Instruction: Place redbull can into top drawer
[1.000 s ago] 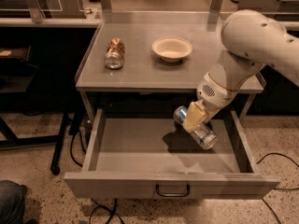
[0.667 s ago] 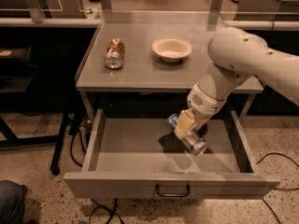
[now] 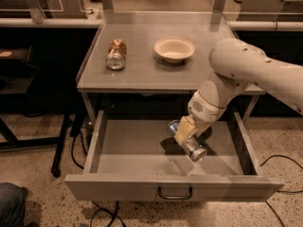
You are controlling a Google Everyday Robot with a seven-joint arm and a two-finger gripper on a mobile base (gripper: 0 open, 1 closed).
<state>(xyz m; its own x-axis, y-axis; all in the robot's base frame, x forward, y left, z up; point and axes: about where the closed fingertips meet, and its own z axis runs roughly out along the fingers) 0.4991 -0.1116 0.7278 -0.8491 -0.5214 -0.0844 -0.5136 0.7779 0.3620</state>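
Observation:
The top drawer [image 3: 128, 150] is pulled wide open below the grey table, its dark handle [image 3: 175, 193] at the front centre. My gripper [image 3: 185, 132] is over the drawer's right half, shut on the redbull can [image 3: 189, 143]. The can is blue and silver and lies tilted, its silver end [image 3: 198, 153] pointing toward the front right, low over the drawer floor. I cannot tell whether it touches the floor. The white arm comes in from the right.
On the table top [image 3: 142, 72] a brown-gold can [image 3: 116, 54] lies on its side at the left, and a cream bowl [image 3: 174, 48] stands near the middle. A dark stand's legs [image 3: 57, 150] are left of the drawer. Cables run over the floor.
My gripper has moved left and lower into the drawer with the can held in it.

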